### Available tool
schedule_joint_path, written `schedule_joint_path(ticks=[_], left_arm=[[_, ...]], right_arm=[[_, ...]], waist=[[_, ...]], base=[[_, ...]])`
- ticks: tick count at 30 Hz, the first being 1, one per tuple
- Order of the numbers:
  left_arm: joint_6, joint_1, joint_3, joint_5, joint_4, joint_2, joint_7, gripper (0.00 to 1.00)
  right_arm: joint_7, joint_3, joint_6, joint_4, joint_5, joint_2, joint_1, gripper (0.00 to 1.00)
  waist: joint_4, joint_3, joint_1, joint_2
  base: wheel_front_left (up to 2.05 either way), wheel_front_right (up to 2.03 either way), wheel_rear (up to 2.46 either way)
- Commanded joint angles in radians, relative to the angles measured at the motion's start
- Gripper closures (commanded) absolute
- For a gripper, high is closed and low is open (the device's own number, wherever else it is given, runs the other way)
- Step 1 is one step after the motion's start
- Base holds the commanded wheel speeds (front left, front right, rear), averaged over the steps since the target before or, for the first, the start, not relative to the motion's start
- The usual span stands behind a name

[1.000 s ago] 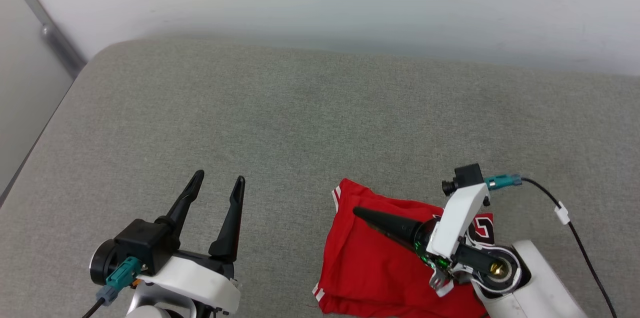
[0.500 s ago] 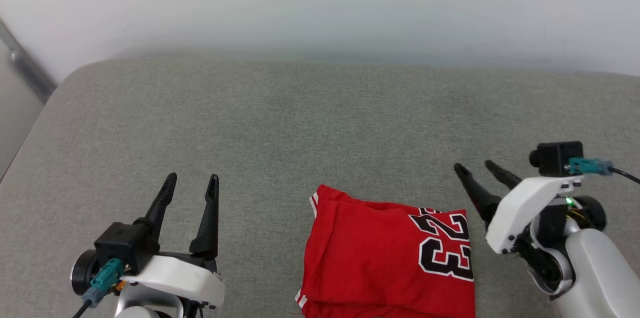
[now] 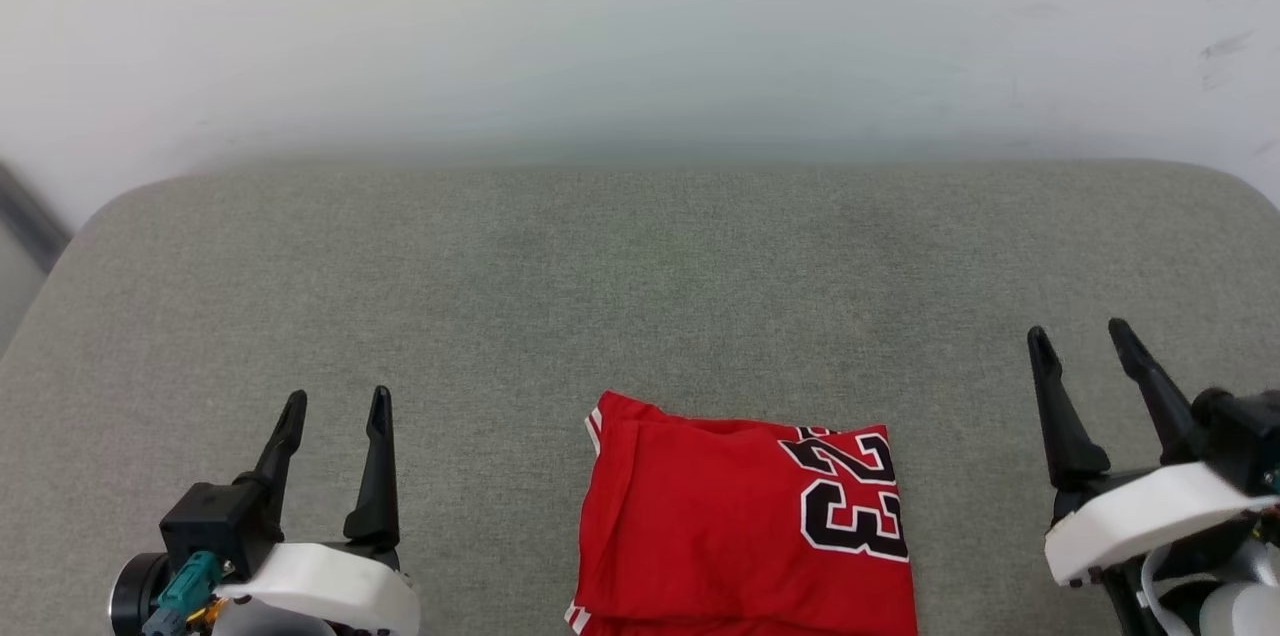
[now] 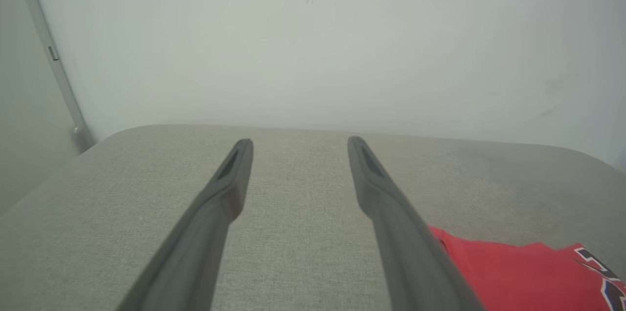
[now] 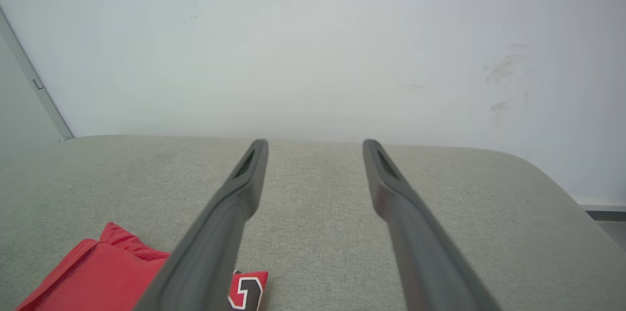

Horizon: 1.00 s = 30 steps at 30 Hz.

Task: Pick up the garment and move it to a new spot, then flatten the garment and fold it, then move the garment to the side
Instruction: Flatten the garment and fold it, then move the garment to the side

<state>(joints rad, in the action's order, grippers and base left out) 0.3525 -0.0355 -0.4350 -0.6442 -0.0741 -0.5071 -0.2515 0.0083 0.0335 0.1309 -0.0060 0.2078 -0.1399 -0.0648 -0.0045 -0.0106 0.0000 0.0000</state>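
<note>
The garment (image 3: 740,526), a red jersey folded into a neat rectangle with black white-outlined numbers on top, lies on the grey cushion near the front edge. My left gripper (image 3: 335,403) stands open at the lower left, well clear of it. At the lower right my right gripper (image 3: 1080,334) is open too, apart from the cloth. In the left wrist view my left gripper (image 4: 299,142) holds nothing and the garment (image 4: 508,277) shows at the lower right. The right wrist view has my right gripper (image 5: 315,143) empty, with the garment (image 5: 93,277) at the lower left.
The grey fabric cushion (image 3: 640,296) has rounded far corners and ends against a white wall (image 3: 640,36). A grey metal strip (image 4: 49,56) runs down the wall at the left. Bare cushion lies beyond and beside the jersey.
My right gripper lifted off the jersey and swung out to the right, fingers now pointing away. The camera turned right and tilted, shifting the whole scene. The jersey lies as it did.
</note>
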Motion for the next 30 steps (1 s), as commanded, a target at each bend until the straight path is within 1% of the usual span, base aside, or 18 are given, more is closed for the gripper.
schedule_joint_path(ticks=[1,6,13,19,25,30], left_arm=[[0.001,0.013,0.002,0.004,0.002,0.004,-0.008,0.0],[0.008,0.045,-0.001,0.013,0.017,0.005,-0.008,0.0],[0.002,0.079,-0.022,0.011,0.036,0.012,-0.009,0.0],[-0.004,0.097,-0.015,0.008,0.05,0.015,-0.011,0.0],[-0.011,0.087,-0.01,0.014,0.057,0.018,-0.012,0.0],[-0.012,0.074,0.004,0.017,0.059,0.025,-0.013,0.0]], right_arm=[[-0.004,0.0,0.0,-0.015,-0.006,0.009,0.026,0.0],[0.011,-0.003,0.0,-0.089,-0.018,0.04,0.123,0.0],[0.053,0.01,0.0,-0.16,-0.027,0.066,0.207,0.0],[0.08,0.017,0.0,-0.199,-0.03,0.074,0.232,0.0],[0.112,0.03,0.0,-0.212,-0.02,0.078,0.234,0.0],[0.165,0.069,0.0,-0.193,0.027,0.078,0.221,0.0]], waist=[[0.0,-0.006,0.0,0.0],[-0.005,-0.029,0.0,0.0],[-0.012,-0.056,0.0,0.0],[-0.011,-0.069,0.0,0.0],[-0.007,-0.069,0.0,0.0],[0.0,-0.058,0.0,0.0]], base=[[0.0,0.0,0.0],[0.0,0.0,0.0],[0.0,0.0,0.0],[0.0,0.0,0.0],[0.0,0.0,0.0],[0.0,0.0,0.0]])
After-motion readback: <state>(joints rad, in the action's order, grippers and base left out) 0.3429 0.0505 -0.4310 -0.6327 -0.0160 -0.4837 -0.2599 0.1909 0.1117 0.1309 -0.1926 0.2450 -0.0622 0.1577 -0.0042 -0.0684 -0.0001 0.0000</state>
